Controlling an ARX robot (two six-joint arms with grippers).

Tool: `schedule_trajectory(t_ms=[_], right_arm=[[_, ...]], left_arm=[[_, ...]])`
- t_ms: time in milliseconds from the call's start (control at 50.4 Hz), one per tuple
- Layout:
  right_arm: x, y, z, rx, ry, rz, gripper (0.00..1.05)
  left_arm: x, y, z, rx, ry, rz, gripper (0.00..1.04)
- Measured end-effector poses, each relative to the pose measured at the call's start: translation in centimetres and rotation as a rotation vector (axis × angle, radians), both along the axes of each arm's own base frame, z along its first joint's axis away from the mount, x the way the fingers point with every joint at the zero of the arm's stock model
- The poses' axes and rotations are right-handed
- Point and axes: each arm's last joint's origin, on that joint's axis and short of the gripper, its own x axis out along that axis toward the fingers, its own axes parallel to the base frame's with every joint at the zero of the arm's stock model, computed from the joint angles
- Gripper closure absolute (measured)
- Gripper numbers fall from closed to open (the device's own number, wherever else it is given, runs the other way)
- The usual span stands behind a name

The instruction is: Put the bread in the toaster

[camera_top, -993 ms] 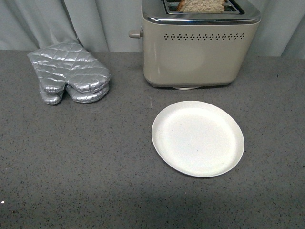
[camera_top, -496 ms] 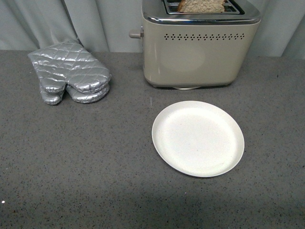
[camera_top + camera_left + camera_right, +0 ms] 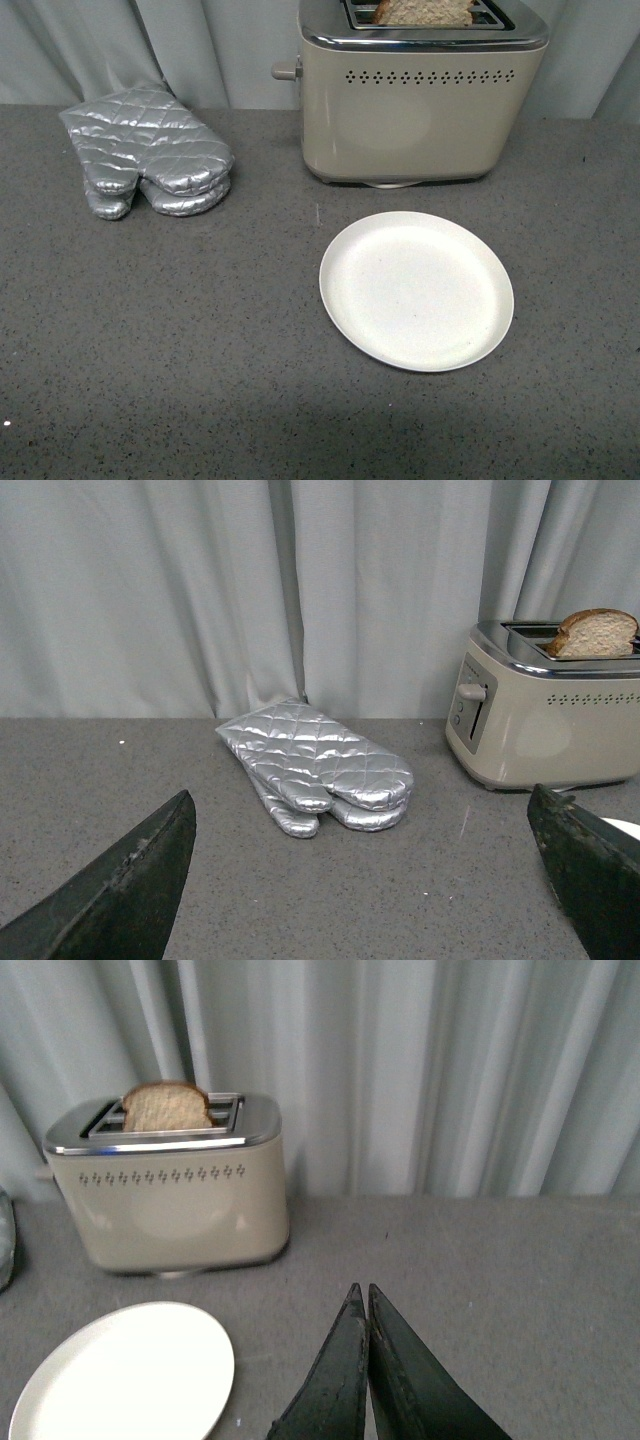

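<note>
The beige toaster point(image 3: 420, 100) stands at the back of the grey counter. The slice of bread point(image 3: 425, 12) stands upright in one of its slots, its top sticking out. Both also show in the left wrist view, toaster point(image 3: 545, 730) and bread point(image 3: 595, 633), and in the right wrist view, toaster point(image 3: 170, 1195) and bread point(image 3: 167, 1107). Neither arm shows in the front view. My left gripper point(image 3: 365, 880) is open and empty, low over the counter, away from the toaster. My right gripper point(image 3: 362, 1295) is shut and empty, back from the toaster and off to one side.
An empty white plate point(image 3: 416, 290) lies in front of the toaster, also in the right wrist view point(image 3: 120, 1370). A pair of silver quilted oven mitts point(image 3: 145, 150) lies at the back left, also in the left wrist view point(image 3: 315, 765). Grey curtains hang behind the counter.
</note>
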Motion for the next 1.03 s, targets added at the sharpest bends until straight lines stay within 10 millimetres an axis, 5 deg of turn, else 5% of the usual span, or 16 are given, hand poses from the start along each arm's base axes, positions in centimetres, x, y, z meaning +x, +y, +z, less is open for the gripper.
schedule_trajectory(t_ms=[199,417,735,1033], right_arm=[[-0.35,0.00,0.18,0.000,-0.029,0.000,1.03],[-0.36,0.00,0.19,-0.001,-0.030,0.000,0.56],[-0.36,0.00,0.19,0.000,-0.030,0.000,0.09],[-0.36,0.00,0.19,0.000,-0.030,0.000,0.10]], left_arm=[[0.00,0.00,0.00,0.000,0.000,0.000,0.07],[0.00,0.00,0.00,0.000,0.000,0.000,0.07],[0.00,0.00,0.00,0.000,0.000,0.000,0.07],[0.00,0.00,0.00,0.000,0.000,0.000,0.07]])
